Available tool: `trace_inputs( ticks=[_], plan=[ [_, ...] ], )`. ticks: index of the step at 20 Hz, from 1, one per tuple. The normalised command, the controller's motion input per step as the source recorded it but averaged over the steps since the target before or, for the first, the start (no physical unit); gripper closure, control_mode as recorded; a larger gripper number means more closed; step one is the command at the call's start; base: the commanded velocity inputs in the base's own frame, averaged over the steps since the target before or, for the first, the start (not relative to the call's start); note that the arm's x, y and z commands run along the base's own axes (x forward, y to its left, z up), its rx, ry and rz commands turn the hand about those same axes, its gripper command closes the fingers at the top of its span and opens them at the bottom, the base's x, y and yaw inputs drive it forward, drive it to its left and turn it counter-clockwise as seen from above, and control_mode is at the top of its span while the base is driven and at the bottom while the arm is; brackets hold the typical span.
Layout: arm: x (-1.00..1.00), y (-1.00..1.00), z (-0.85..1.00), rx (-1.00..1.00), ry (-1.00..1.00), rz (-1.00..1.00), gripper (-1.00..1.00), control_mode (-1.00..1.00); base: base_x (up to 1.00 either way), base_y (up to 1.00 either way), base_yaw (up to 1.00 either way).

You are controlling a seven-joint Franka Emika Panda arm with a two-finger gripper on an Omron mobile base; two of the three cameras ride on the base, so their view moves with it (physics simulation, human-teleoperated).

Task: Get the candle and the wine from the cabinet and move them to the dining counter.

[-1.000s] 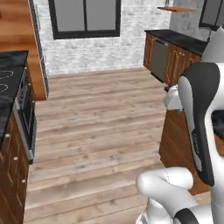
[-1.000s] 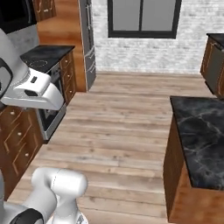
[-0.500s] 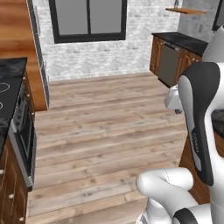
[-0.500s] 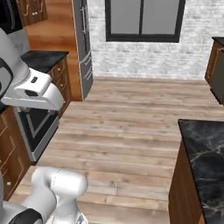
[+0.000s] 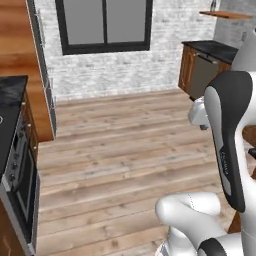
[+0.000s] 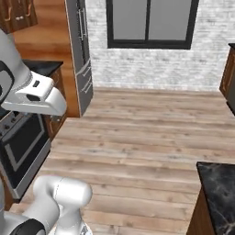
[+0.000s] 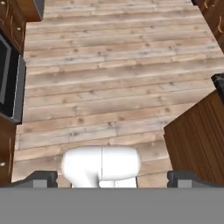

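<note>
Orange-brown wood marks your target — the cabinet is a slab shelf high on the right wall, well beyond the fingers. Something small stands on it, too tiny to name. You're in the approach step, nothing fetched yet. The gripper points at bare floor, its fingers spread wide and empty, the dining counter just beside them — next, close on the shelf.

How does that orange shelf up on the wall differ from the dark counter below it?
The wall shelf is a thin orange-brown slab mounted high with nothing under it; the counter is black-topped and sits lower on brown wooden cabinets. The shelf carries something small and dark, too far off to identify; the counter top looks bare. Both run along the right wall.
</note>
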Motion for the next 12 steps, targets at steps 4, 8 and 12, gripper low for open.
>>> trace_inputs(
  ticks=[4,8,12],
  plan=[
    [0.00,0.00,0.00,0.00,0.00,0.00,-1.00,1.00,1.00,-0.01,0.00],
    [0.00,0.00,0.00,0.00,0.00,0.00,-1.00,1.00,1.00,0.00,0.00],
    [0.00,0.00,0.00,0.00,0.00,0.00,-1.00,1.00,1.00,0.00,-0.02]
  ],
)
